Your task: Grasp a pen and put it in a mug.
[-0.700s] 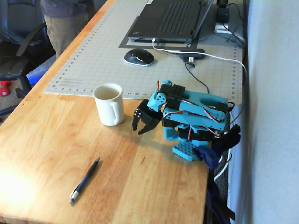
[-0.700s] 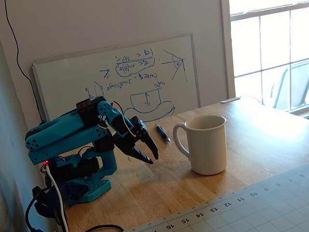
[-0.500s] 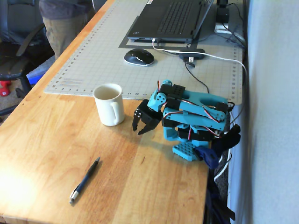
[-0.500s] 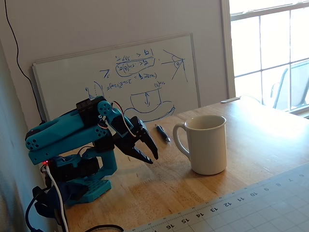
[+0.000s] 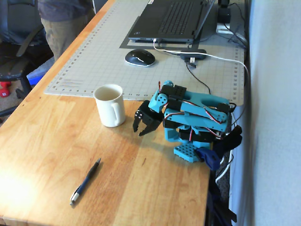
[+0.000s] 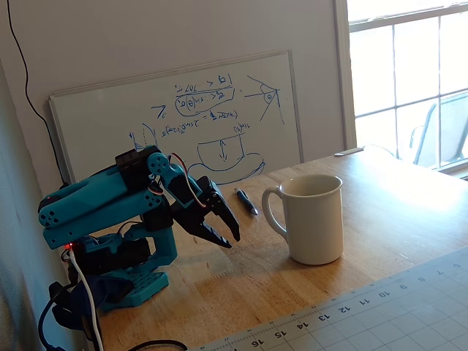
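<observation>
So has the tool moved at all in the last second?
No. In both fixed views the tool hangs at the same spot beside the mug, with the pen untouched on the table.

1. The arm (image 5: 195,110) is built of bright turquoise plastic links, with black servo blocks set between them; it shows at the centre right of one fixed view and at the left of the other.
2. The claw (image 5: 142,123) (image 6: 219,230) is black, with two tapering pointed fingers.
3. Thin red and white wires loop along the joints.
4. The turquoise base plate (image 5: 187,152) is perforated with small holes.
5. A small red light (image 6: 69,246) glows at the base, beside a white cable (image 6: 84,292).
</observation>
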`<action>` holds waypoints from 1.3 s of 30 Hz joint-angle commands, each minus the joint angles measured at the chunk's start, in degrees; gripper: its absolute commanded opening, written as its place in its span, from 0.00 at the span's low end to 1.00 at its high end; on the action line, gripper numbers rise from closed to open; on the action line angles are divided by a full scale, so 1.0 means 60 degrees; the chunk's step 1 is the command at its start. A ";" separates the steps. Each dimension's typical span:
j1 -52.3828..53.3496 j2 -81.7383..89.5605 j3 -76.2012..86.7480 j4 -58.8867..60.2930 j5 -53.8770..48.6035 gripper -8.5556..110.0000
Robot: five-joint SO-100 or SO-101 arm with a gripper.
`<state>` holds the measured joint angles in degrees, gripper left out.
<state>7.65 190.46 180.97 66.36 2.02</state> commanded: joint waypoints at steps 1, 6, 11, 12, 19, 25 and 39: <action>-0.0015 0.0249 -0.0176 0.0073 -0.0044 0.12; -0.0015 0.0234 -0.0205 -0.0015 -0.0015 0.12; -0.0088 0.0220 -0.0234 -0.0015 -0.0029 0.12; -0.0220 0.0220 -0.0234 -0.0015 -0.0029 0.12; -0.1523 -0.0337 -0.1260 0.0117 0.0132 0.17; -0.2036 -0.3032 -0.3003 0.0117 0.0132 0.25; -0.2842 -1.0635 -0.9800 0.1816 0.0483 0.24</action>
<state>-8.00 135.35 135.88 74.62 2.64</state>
